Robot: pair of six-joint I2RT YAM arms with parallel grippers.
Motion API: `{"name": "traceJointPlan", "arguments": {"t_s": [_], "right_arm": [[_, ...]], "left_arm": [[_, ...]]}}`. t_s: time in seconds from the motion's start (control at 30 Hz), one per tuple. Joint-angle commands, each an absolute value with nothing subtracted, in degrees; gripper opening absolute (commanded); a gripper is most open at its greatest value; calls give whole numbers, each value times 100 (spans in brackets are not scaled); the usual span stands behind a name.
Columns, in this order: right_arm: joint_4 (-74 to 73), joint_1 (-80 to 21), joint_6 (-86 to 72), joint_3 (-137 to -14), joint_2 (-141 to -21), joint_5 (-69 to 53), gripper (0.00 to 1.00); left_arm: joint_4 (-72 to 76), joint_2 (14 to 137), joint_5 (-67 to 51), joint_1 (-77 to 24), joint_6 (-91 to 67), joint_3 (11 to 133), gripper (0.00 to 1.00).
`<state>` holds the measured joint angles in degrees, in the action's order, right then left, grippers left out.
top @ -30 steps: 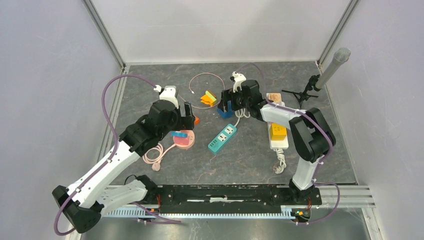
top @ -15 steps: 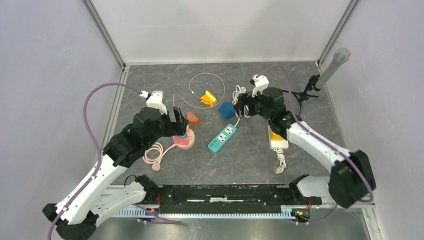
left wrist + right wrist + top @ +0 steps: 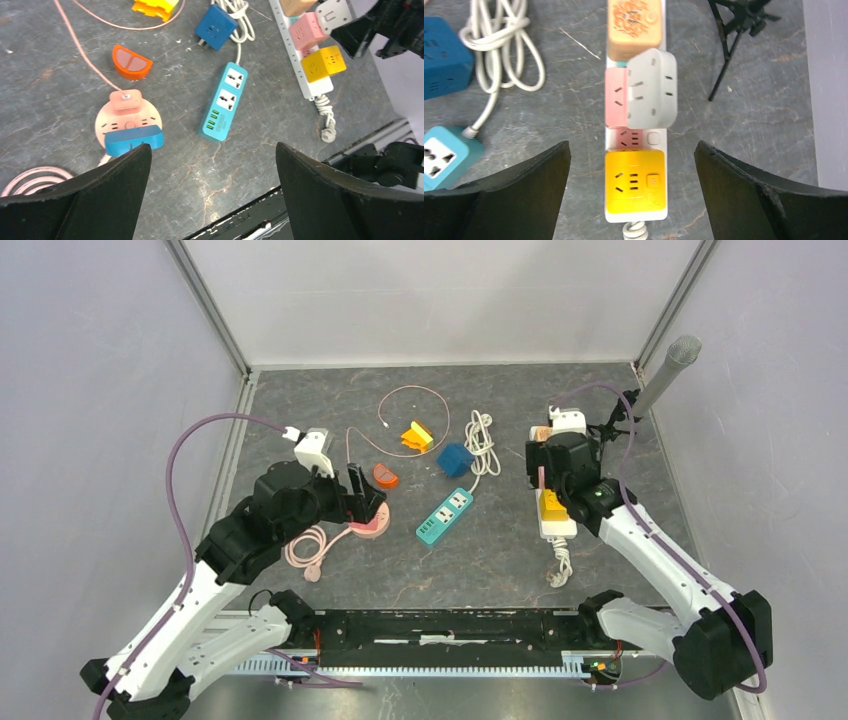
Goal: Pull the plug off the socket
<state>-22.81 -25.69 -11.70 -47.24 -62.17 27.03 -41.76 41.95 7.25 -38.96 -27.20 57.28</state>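
A dark grey, marble-veined tabletop sits inside 3 pale lilac walls. 2 slanting metal posts rise at the back corners. A ribbed metal rail runs along the near edge. Light is soft and even, possibly from overhead.

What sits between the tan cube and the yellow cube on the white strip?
Right wrist view: a pink cube with a grey adapter on it, then one bare socket.

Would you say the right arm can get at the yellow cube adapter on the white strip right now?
Probably yes: the right hand hangs open above and just behind the yellow cube adapter on the white strip, nothing in between.
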Motion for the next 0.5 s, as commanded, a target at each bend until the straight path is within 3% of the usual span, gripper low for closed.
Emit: {"name": "traceJointPlan", "arguments": {"t_s": [0.0,0.1,0.33,0.47], "right_arm": [[-2259,-2254,-1391,-4622,-6175,2675,97],[-2090,-1984,-1359,-4729,-6499,2225,93],[-1648,-1679,-1359,-4917,-6930,1660,61],[-1409,-1617,-1290,-4948,-7109,1610,50]], "left_arm": [[-3540,4198,39,-3867,-3034,5544,100],[-2887,4346,-734,-3867,-3374,5292,100],[-1753,5132,-1196,-3867,-3779,5215,100],[-1388,5601,-1374,-3867,-3845,5308,100]]}}
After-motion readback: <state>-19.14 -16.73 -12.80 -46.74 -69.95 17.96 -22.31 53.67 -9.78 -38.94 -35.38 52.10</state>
